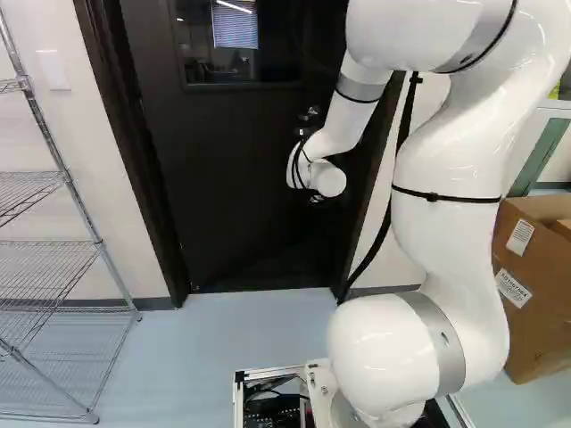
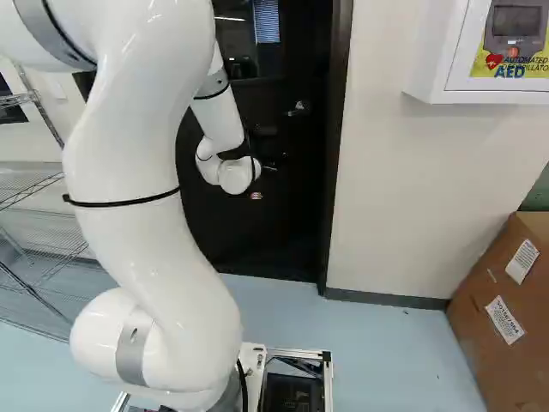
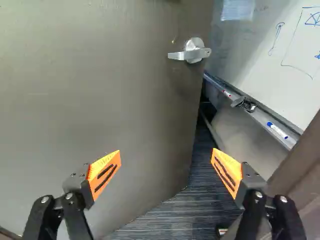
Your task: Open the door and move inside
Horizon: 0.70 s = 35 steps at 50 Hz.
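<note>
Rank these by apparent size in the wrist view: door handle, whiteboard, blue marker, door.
1. door, fills most of the view
2. whiteboard, partly cut off by the view's edge
3. door handle
4. blue marker, on the tray under the whiteboard

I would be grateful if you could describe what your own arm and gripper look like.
My arm is glossy white, with thick, rounded segments, silver-grey bands at joints, thin black straps around it and a black cable alongside. My gripper is black, with two jointed fingers, round metal screws and tapering orange pads marked with dark slanting stripes.
</note>
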### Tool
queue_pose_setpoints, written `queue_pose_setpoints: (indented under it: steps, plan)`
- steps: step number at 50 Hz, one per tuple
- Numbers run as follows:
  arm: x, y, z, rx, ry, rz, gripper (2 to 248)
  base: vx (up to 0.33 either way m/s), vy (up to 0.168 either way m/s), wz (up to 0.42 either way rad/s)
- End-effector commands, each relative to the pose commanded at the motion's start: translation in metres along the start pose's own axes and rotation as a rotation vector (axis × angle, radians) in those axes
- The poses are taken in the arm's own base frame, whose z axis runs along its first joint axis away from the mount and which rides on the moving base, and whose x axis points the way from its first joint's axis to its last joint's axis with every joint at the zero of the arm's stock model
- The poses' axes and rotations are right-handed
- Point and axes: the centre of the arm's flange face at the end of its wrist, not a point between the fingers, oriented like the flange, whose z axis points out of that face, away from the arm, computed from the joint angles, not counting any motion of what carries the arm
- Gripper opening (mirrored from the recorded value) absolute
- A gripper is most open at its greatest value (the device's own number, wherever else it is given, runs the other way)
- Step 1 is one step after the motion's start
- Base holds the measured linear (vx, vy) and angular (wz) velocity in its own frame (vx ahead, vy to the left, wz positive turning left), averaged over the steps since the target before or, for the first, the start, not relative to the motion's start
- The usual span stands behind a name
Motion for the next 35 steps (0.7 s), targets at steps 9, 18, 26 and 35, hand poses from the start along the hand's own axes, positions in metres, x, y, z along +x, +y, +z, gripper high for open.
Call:
queue_pose_setpoints:
  steps: [9,18,26,35]
  plan:
    - [-0.003,0.001,-0.018,0.0,-0.007,0.0,247,0.0,0.0,0.0]
    - [-0.005,0.002,-0.037,0.0,-0.014,-0.001,247,0.0,0.0,0.0]
    - [-0.008,0.003,-0.053,0.0,-0.018,-0.001,247,0.0,0.0,0.0]
    - [-0.011,0.005,-0.071,-0.001,-0.023,-0.001,247,0.0,0.0,0.0]
